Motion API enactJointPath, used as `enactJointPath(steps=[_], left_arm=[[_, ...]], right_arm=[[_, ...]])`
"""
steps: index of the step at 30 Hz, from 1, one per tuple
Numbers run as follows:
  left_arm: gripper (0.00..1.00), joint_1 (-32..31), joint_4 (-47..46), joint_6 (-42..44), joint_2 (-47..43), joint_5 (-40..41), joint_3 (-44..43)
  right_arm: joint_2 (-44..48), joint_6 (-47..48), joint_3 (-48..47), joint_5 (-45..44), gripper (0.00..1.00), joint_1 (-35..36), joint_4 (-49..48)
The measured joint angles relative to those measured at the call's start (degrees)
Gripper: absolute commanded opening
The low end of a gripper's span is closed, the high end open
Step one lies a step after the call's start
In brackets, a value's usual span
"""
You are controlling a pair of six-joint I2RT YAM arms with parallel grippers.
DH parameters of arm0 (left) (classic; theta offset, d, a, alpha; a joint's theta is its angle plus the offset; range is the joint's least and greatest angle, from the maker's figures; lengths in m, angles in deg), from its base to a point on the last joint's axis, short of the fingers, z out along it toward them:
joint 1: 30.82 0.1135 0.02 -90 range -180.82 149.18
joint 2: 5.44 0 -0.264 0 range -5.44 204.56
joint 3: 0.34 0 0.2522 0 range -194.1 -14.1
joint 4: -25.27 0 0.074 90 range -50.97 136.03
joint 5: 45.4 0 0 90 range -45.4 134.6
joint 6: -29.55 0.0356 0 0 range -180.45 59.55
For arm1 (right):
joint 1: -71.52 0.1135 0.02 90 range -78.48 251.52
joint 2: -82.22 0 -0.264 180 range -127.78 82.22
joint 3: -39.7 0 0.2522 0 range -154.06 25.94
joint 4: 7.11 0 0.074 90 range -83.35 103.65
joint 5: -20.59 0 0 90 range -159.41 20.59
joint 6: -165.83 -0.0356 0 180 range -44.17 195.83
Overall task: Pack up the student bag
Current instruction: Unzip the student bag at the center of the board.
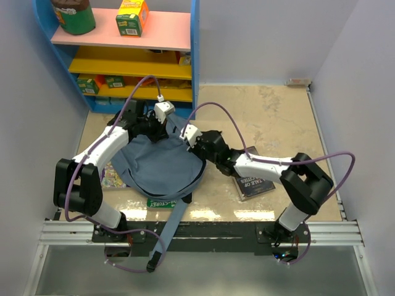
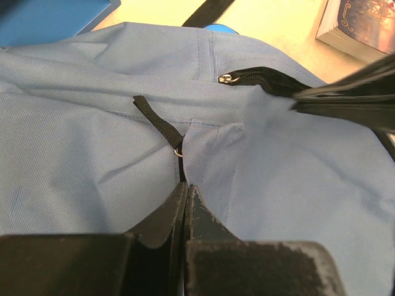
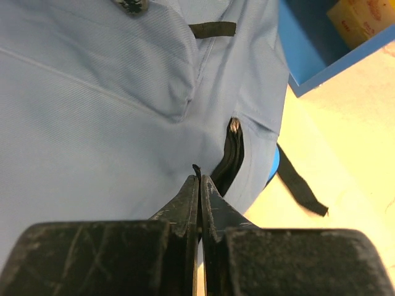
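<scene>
Left wrist view: the left gripper (image 2: 185,188) has its jaws pressed together on a fold of blue fabric, where a black webbing strap (image 2: 157,120) with a small ring runs down to the tips. In the right wrist view, the right gripper (image 3: 199,180) is also clenched. A thin black tip pokes out between its jaws, probably a zip cord, though it is too small to be sure. Just beyond it the zip opening (image 3: 229,157) shows as a short dark slit, parted only a little.

From above, the student bag (image 1: 162,163) lies flat on the left half of the worktop (image 1: 271,117), nearer its near edge. A shoulder strap trails over that edge. Both arms meet at the bag's far end.

A dark book (image 1: 256,183) lies outside the bag towards the near right corner. A green-edged flat item (image 1: 162,202) peeks from under the bag at the near edge, and a colourful one (image 1: 112,176) sits at its left side. A shelf unit (image 1: 195,49) stands at the far left corner.

The packing looks to be at its start: the bag is hardly unzipped, and nothing can be seen going inside.
</scene>
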Motion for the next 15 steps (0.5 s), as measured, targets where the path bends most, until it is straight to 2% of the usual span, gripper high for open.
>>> enactJointPath(steps=[9, 15], left_arm=[[0.00, 0.0, -0.4, 0.0, -0.3, 0.3, 0.2], [0.00, 0.0, -0.4, -0.5, -0.3, 0.8, 0.2]], right_arm=[[10.5, -7.6, 8.7, 2.3, 0.00, 0.4, -0.3], [13.4, -12.2, 11.9, 2.6, 0.00, 1.8, -0.7]])
